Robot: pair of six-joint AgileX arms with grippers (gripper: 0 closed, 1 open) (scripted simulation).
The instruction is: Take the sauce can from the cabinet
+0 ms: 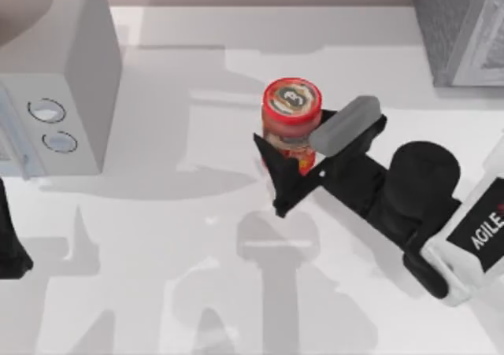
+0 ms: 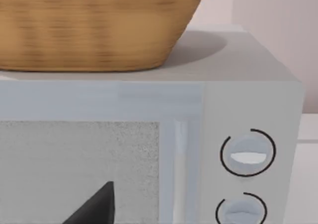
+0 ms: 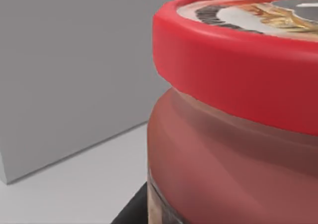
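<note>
Red-rimmed sauce can [image 3: 238, 110] upright at table centre, clamped between right gripper [image 1: 303, 162] fingers; arm casing reads "AGILE". Cabinet [image 1: 461, 28] far right, well apart. Left arm [image 1: 9, 237] parked at left edge by dial box [image 1: 59, 79].

A rendered kitchen counter is suggested: a pale microwave-like box [image 1: 59, 87] with two dials [image 2: 247, 153] is seen, a wicker basket [image 2: 94, 25] set on top of it.
</note>
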